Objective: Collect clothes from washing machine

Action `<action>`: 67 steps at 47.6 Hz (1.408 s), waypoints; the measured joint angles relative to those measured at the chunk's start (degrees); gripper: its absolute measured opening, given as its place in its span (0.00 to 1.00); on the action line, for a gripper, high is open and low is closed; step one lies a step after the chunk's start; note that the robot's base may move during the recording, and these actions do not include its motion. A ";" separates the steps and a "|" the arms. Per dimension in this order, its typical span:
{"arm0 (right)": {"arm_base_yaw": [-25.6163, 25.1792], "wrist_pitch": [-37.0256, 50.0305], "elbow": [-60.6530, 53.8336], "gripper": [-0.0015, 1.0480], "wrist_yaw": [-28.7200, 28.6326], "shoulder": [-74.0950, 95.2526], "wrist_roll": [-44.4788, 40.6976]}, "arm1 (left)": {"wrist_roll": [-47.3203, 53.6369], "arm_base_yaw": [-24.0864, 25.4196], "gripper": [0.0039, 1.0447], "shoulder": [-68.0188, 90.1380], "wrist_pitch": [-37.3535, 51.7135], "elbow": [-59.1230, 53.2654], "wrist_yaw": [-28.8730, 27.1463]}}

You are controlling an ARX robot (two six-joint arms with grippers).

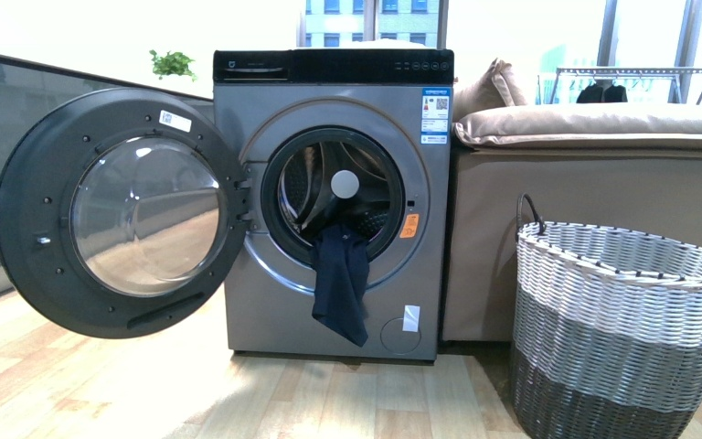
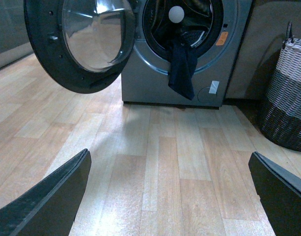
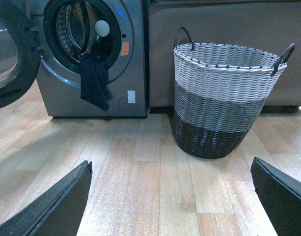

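Left gripper (image 2: 170,155) and right gripper (image 3: 171,162) both spread wide, empty, well back from the washing machine (image 1: 247,302). Navy clothes (image 1: 341,279) hang limp out of its round opening, down the front. Likely soft and light, so pinch the bunched part near the rim.

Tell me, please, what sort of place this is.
Probably a home-style laundry corner: a front-loading washing machine with clothes hanging out, a woven basket, and a beige cushioned sofa.

Matt silver-grey metal washing machine (image 1: 329,302) with glossy glass door (image 1: 142,215); limp dark cloth clothes (image 1: 341,279); beside it, rough woven basket (image 1: 617,338); smooth wood floor (image 1: 146,393).
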 joint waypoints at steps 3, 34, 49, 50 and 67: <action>0.00 0.00 0.00 0.93 0.00 0.00 0.00 | 0.00 -0.02 0.94 0.00 0.00 0.00 0.00; 0.00 0.00 0.00 0.93 0.00 0.00 0.00 | 0.00 0.00 0.94 0.00 0.00 0.00 0.02; 0.00 -0.02 0.00 0.93 0.04 0.02 0.00 | -0.02 0.00 0.94 0.09 -0.02 0.00 0.02; 0.00 0.00 0.00 0.93 0.04 0.00 0.00 | 0.00 0.00 0.94 0.11 -0.02 0.00 -0.04; 0.00 0.02 0.00 0.93 0.02 0.00 -0.02 | 0.00 0.00 0.94 0.13 -0.02 0.00 0.00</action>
